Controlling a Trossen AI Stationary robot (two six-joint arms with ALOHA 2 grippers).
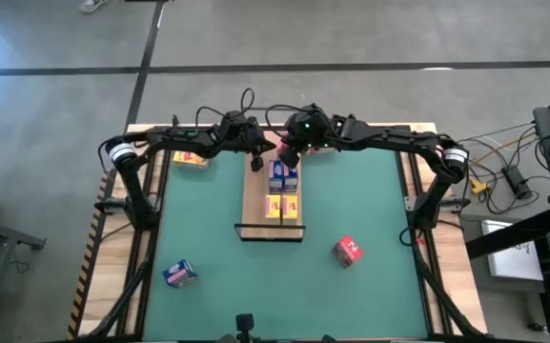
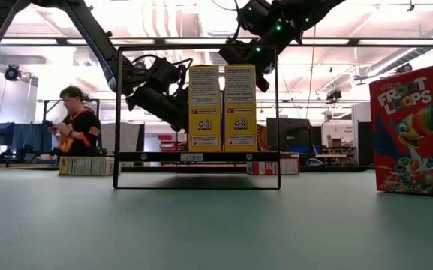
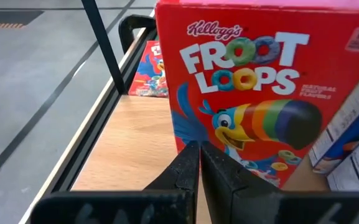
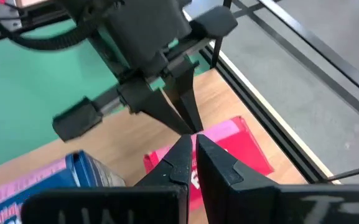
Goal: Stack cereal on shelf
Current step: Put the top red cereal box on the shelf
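Shelf (image 1: 254,205): long light-wood board, black wire frame at ends, mid-mat. On it: two yellow boxes (image 1: 282,207) upright side by side, two blue boxes (image 1: 281,174) behind them, red box (image 3: 254,87) upright at far end. Off shelf: two loose red boxes (image 1: 348,251), loose blue box (image 1: 179,274), loose yellow box (image 1: 191,159).

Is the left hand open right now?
No, in the left wrist view the left hand has its fingers pressed together in front of the red cereal box.
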